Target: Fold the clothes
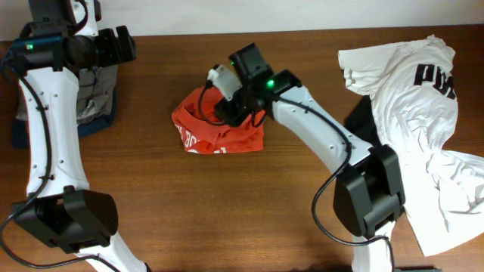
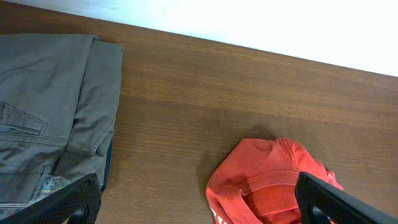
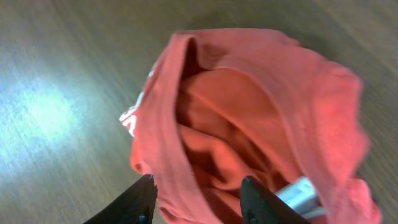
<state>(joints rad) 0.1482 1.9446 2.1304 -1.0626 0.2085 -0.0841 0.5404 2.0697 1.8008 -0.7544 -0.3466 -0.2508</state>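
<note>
A crumpled red shirt (image 1: 219,136) with white lettering lies bunched at the table's middle. My right gripper (image 1: 227,106) is low over its upper part. In the right wrist view the fingers (image 3: 198,202) are apart, with red cloth (image 3: 249,112) between them and a white label (image 3: 298,193) to their right. My left gripper (image 1: 125,45) is at the far left, open and empty. In the left wrist view its fingers (image 2: 199,208) are wide apart above bare wood. The red shirt (image 2: 267,180) is to their right and folded grey trousers (image 2: 50,106) to their left.
The grey trousers (image 1: 94,94) rest on a dark blue garment (image 1: 18,136) at the far left. A white T-shirt (image 1: 408,106) with black lettering is spread unfolded at the right, over a black garment (image 1: 361,121). The table's far edge meets a white wall.
</note>
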